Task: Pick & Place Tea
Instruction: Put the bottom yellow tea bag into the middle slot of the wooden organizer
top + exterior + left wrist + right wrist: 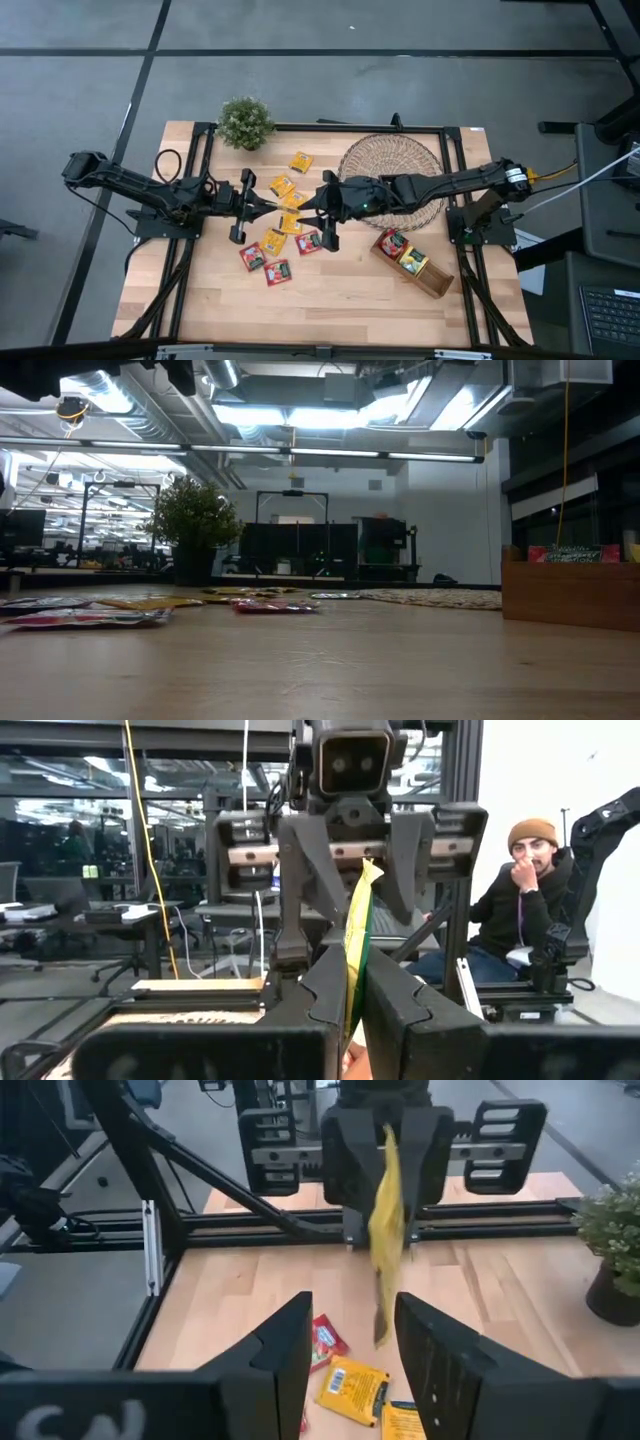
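above wooden table (340, 290): yellow tea sachet (355, 945) in left gripper (262, 205), right gripper (318, 210) open opp.

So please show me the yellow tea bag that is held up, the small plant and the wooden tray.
yellow tea bag (386, 1230), right wrist view, wrapper middle
plant (245, 121), high view, leaves
wooden tray (436, 281), high view, empty end

the left gripper (262, 203) and right gripper (312, 207) face each other above the counter's (340, 290) middle, a sachet (356, 945) upright between them. loose sachets (272, 240) lie below. a plant (246, 122) stands behind them, a mat (390, 160) to its right, a tray (412, 262) front right.
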Robot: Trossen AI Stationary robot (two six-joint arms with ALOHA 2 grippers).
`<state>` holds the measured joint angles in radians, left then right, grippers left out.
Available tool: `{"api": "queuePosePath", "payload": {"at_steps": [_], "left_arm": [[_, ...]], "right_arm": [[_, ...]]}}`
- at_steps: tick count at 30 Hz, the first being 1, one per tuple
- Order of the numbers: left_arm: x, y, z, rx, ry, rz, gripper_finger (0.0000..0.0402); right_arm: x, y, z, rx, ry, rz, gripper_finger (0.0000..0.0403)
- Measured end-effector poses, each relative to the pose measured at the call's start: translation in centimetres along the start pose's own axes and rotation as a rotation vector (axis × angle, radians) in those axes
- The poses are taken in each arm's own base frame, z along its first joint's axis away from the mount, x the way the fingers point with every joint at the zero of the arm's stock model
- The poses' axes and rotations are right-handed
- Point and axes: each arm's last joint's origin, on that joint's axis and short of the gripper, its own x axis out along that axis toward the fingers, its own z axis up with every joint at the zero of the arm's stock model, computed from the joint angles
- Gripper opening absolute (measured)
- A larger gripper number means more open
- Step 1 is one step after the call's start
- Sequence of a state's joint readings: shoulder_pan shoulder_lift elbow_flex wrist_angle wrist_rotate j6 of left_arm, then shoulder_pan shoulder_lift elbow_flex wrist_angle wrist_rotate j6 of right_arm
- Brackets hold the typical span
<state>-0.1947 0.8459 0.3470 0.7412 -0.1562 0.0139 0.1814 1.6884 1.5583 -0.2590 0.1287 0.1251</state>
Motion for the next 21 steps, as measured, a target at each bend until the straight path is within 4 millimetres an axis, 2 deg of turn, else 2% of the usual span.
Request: {"api": "queuePosePath", "payload": {"at_steps": [8,13,17,21], "left_arm": [[0.0,0.0,0.9,-0.014,-0.093,-0.018,0.0013],[-0.1,0.0,1.2,-0.018,-0.123,-0.018,0.0013],[-0.1,0.0,1.3,-0.020,-0.136,-0.018,0.0013],[-0.1,0.0,1.4,-0.022,-0.147,-0.017,0.0013]], "right_arm": [[0.8,-0.9,-1.1,0.053,-0.117,-0.011,0.0145],[0.8,-1.0,-0.8,0.082,-0.150,-0.011,0.0140],[0.8,-1.0,-0.6,0.106,-0.175,-0.029,0.0112],[0.7,-1.0,-0.4,0.106,-0.199,-0.028,0.0064]]}}
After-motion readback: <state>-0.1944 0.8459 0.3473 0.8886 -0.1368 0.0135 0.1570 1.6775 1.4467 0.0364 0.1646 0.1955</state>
